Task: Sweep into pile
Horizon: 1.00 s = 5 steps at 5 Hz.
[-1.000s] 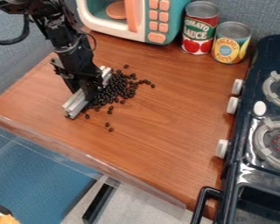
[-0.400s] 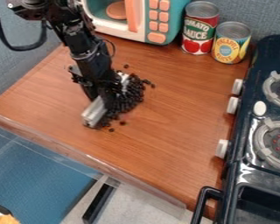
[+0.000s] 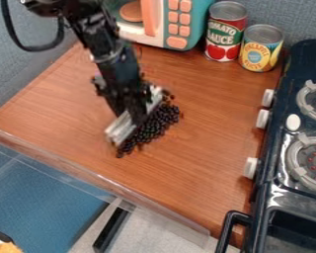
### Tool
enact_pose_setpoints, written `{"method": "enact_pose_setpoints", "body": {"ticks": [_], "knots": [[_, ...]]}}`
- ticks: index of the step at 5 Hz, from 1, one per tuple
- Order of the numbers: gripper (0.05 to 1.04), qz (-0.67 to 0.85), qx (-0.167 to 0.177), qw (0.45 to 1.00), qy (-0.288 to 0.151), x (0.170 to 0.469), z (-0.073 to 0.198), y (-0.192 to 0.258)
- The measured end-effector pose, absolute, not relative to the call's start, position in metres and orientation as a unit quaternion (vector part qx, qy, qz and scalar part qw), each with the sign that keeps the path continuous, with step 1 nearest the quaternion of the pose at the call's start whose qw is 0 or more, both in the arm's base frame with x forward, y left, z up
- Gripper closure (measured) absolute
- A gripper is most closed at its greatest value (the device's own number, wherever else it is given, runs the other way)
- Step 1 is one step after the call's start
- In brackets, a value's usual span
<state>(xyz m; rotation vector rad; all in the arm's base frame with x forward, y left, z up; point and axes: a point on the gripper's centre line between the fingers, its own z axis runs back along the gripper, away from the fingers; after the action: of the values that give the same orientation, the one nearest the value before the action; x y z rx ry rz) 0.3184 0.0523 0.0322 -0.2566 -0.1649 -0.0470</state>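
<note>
A gripper (image 3: 136,111) clasps a bar (image 3: 121,129) near its middle, low over the table (image 3: 210,104), both ends jutting out. Its long side meets the beans (image 3: 162,119), likely so one push herds many into a pile.

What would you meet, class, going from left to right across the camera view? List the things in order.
Pale bar → dark beans → red can → yellow can → nearer stove burner.
</note>
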Motion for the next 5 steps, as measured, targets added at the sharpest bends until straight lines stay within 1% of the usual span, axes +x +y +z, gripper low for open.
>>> {"method": "enact_pose_setpoints", "body": {"ticks": [1, 2, 4, 5], "knots": [[0.718, 0.001, -0.133, 0.986, -0.1, 0.326, 0.052, 0.085], [0.718, 0.002, -0.128, 0.985, -0.112, 0.34, 0.068, 0.105], [0.718, -0.009, -0.079, 0.994, -0.08, 0.368, 0.046, 0.149], [0.718, -0.022, -0.057, 0.995, -0.077, 0.377, 0.04, 0.159]]}}
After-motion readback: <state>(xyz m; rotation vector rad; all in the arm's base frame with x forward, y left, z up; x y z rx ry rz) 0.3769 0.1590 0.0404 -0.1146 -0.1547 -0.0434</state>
